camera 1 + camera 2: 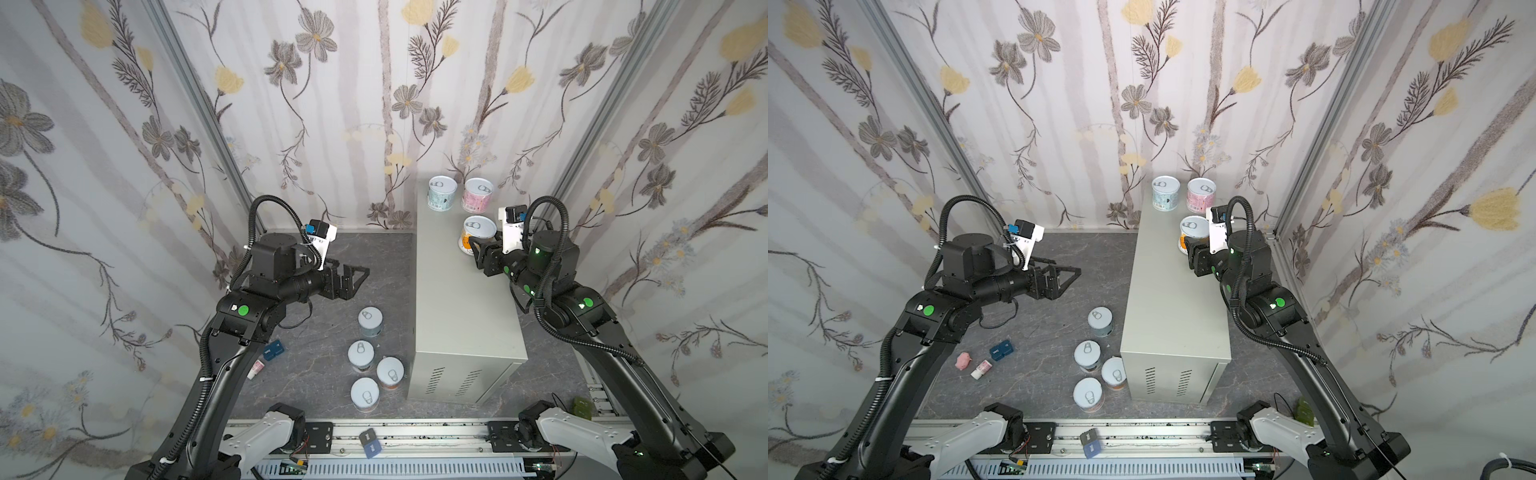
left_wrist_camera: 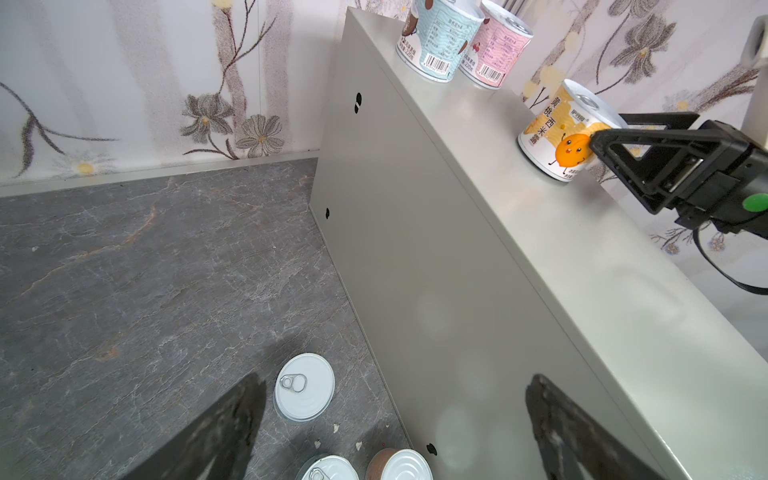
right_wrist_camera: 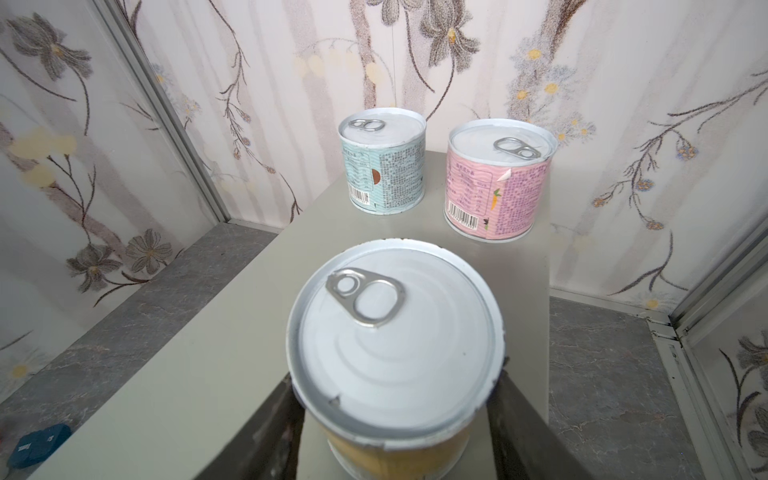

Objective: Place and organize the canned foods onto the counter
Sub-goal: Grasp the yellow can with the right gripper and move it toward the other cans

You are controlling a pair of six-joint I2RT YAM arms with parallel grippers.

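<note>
The counter (image 1: 461, 299) (image 1: 1171, 299) is a tall light-grey metal box right of the middle in both top views. At its far end stand a light blue can (image 1: 441, 193) (image 3: 382, 162) and a pink can (image 1: 478, 200) (image 3: 498, 183). Just nearer is an orange can (image 1: 478, 232) (image 2: 557, 133) (image 3: 390, 332), upright on the counter top. My right gripper (image 1: 482, 246) (image 3: 395, 386) is shut on its sides. Several more cans (image 1: 370, 322) stand on the dark floor left of the counter. My left gripper (image 1: 357, 276) (image 2: 395, 399) hangs open and empty above the floor behind them.
On the floor at the left lie a small blue box (image 1: 273, 350), a little pink-and-white bottle (image 1: 255, 369) and a pink toy (image 1: 963, 360). A metal rail (image 1: 415, 436) runs along the front edge. Flowered walls close in the back and both sides.
</note>
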